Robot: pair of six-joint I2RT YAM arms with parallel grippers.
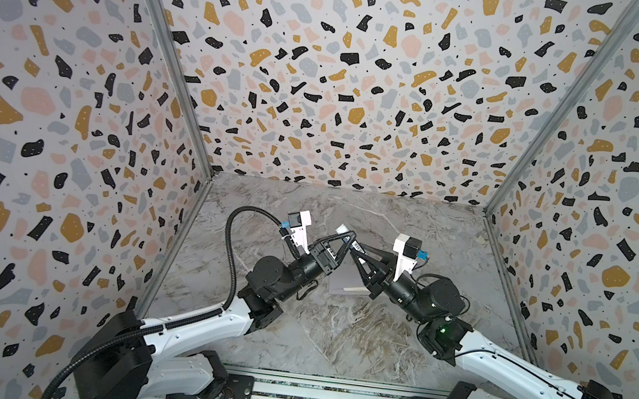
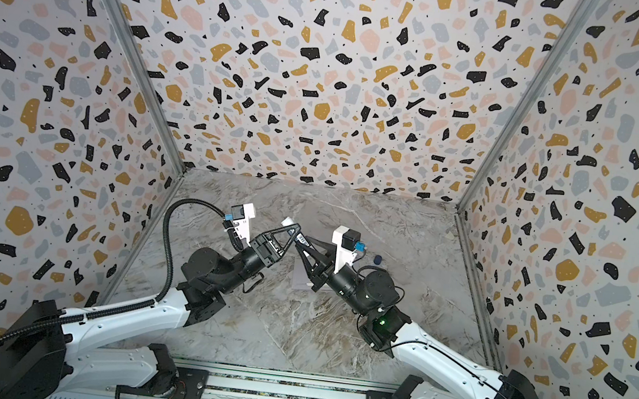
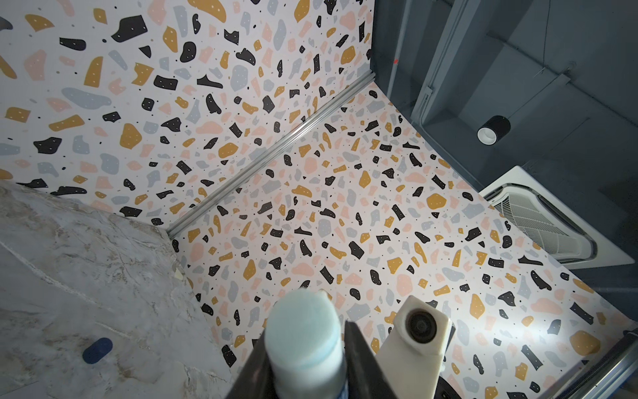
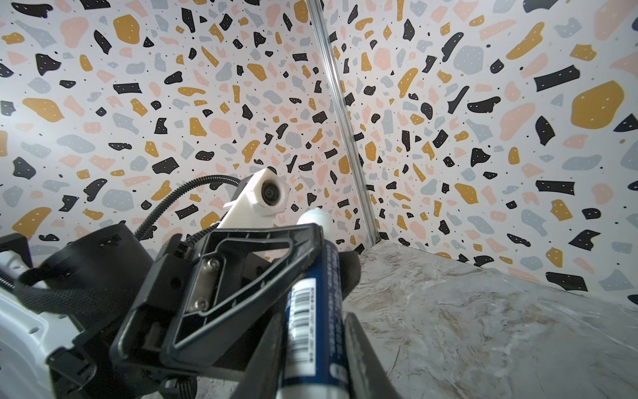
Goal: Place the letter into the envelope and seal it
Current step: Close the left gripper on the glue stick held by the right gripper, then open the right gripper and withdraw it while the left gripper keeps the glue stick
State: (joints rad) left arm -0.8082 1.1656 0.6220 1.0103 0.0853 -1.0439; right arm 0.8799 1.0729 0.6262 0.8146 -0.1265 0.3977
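Scene: two black robot grippers are seen meeting in mid-air above a marble tabletop (image 1: 333, 336), inside speckled terrazzo-patterned walls.
Right gripper (image 1: 360, 256): clamped on the dark blue barrel of a glue stick (image 4: 316, 304), near its barcode.
Left gripper (image 1: 348, 235): the jaws are drawn in against the same stick's upper end, just below the uncapped pale tip; a grip appears to be made.
Stick axis: in both top views the stick is tilted, with its tip toward 10 to 11 o'clock and its base toward 4 to 5 o'clock. The tip is raised, away from the table.
Envelope (image 1: 340, 285): pale grey-lavender, laid flat on the table at 6 o'clock from the jaws and below them. It is partly hidden by both wrists, so its long axis cannot be told.
Letter: not seen; whether it is inside the envelope cannot be told.
Cap (image 2: 378, 258): a small dark blue piece, judged to be the stick's cap, is seen on the table at 3 o'clock.
Next move: the tip is judged to need turning down toward 6 o'clock. Neither arm is clearly nearer.
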